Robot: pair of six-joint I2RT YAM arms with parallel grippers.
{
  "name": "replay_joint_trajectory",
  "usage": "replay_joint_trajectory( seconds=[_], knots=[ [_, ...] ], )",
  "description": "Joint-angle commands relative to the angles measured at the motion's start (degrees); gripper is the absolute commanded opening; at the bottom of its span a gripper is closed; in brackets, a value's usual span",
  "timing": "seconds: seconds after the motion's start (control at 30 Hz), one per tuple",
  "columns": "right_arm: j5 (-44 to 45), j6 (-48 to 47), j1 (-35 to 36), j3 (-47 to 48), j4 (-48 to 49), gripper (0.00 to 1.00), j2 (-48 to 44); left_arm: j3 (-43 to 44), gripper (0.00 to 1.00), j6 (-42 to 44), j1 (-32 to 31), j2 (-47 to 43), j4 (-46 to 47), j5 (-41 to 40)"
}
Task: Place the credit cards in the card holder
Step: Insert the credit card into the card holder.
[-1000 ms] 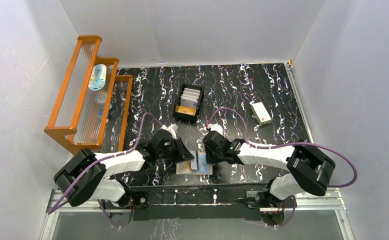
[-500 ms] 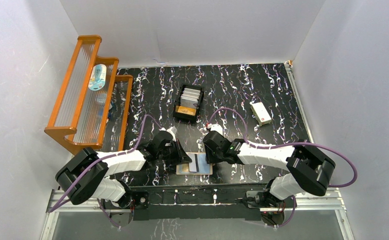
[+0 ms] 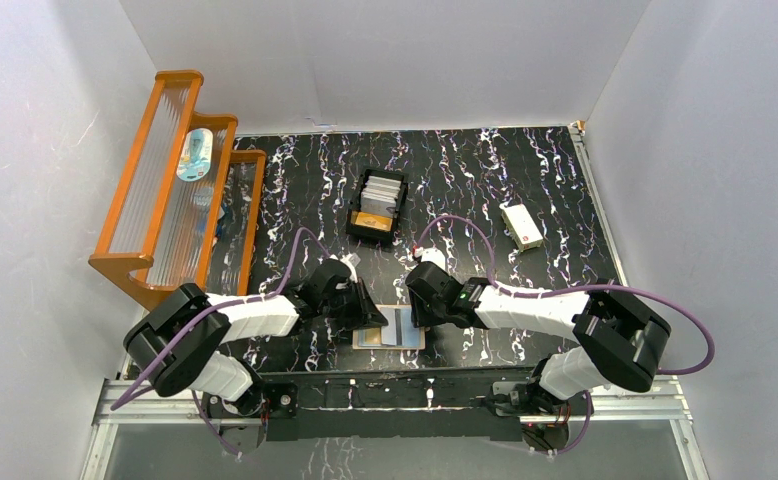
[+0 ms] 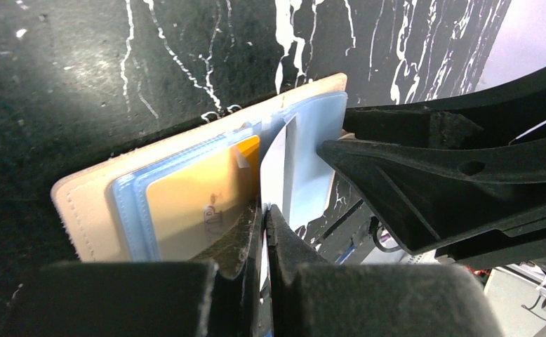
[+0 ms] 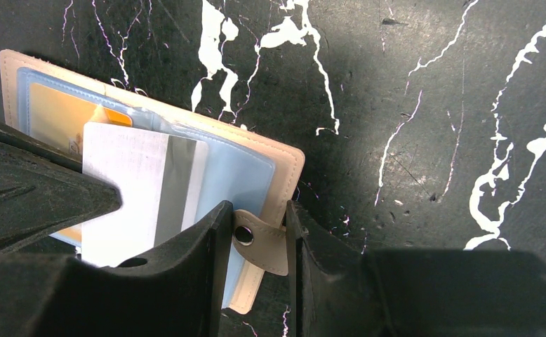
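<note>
1. Lying open on the black marbled table (image 3: 465, 180) at the lower centre of the top view, the card holder (image 3: 390, 341) sits between the two grippers with its clear sleeves facing up
2. Left gripper (image 4: 264, 210): jaws pinched tight on a white card (image 4: 275, 168) held on edge, its far end at the mouth of a sleeve (whether it is inside, I cannot tell)
3. Right gripper (image 5: 256, 214): jaws part open, not gripping, around the holder's snap tab (image 5: 260, 242) at the lower middle of its wrist view
4. An orange-gold card (image 5: 49, 112) sits in the sleeve at the upper left of that view, partly hidden by the white card
5. More cards (image 3: 383, 190) stand in a black tray (image 3: 353, 214) above centre in the top view, well apart from the holder
</note>
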Motion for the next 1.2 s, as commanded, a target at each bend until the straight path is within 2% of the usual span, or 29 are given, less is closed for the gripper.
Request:
replay_joint_trajectory(
  seconds=[0.0,0.2,0.37,0.53,0.73,1.17],
  knots=[
    [-1.2,0.2,0.2,0.2,1.2,0.42,1.0,1.1,0.0,1.6,-0.2,1.0,0.1,-0.8],
    [0.0,0.9,0.3,-1.1,3.6,0.41,-0.3,2.6,0.02,1.2,-1.3,3.0,0.4,-2.1],
    [1.1,1.2,0.3,0.0,2.1,0.42,-2.1,6.2,0.23,3.8,-1.5,1.9,-7.8,-5.5],
    [1.7,1.5,0.3,1.1,-1.2,0.43,-5.0,8.7,0.32,5.0,-1.5,-0.8,-13.7,-8.6],
    [2.6,2.2,0.3,0.4,-2.4,0.43,-7.3,10.1,0.35,5.9,-1.5,-0.5,-15.8,-8.8],
    [2.3,3.7,0.2,-2.8,-0.9,0.43,-4.8,11.7,0.36,5.5,-3.5,1.9,-16.0,-8.1]
  ],
)
